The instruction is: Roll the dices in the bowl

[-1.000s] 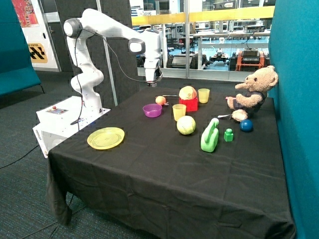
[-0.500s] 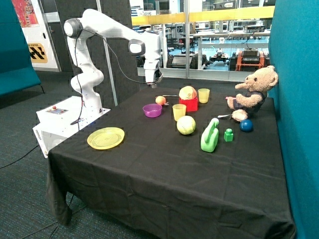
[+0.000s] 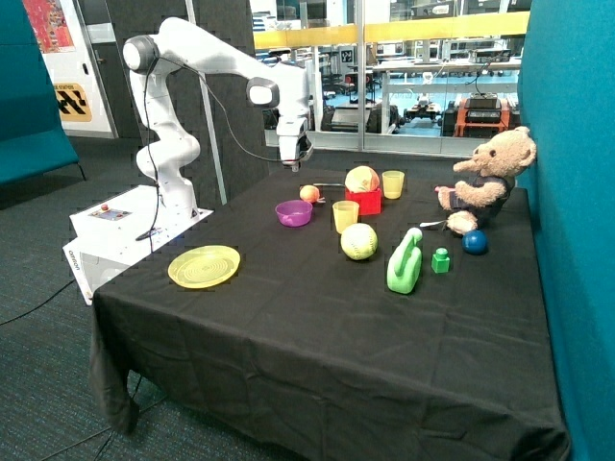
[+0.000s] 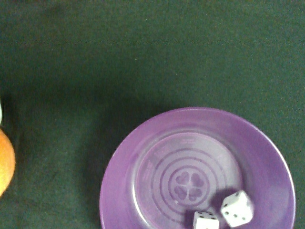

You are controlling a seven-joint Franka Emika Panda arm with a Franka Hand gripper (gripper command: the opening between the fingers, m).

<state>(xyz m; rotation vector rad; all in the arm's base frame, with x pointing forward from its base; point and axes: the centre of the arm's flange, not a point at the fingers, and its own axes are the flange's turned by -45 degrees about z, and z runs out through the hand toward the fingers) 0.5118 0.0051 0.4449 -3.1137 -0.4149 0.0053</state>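
Wrist view: both dice (image 4: 224,213) lie touching inside the bowl (image 4: 143,157), nr its rim, so roll looks done. Gripper (image 3: 292,161) hangs above bowl (image 3: 293,212), empty; can't tell if open or closed.

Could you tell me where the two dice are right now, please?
Both dice lie inside the purple bowl, side by side on its floor near the wall, as the wrist view shows. The pincer hangs above the bowl, beside the small orange ball.
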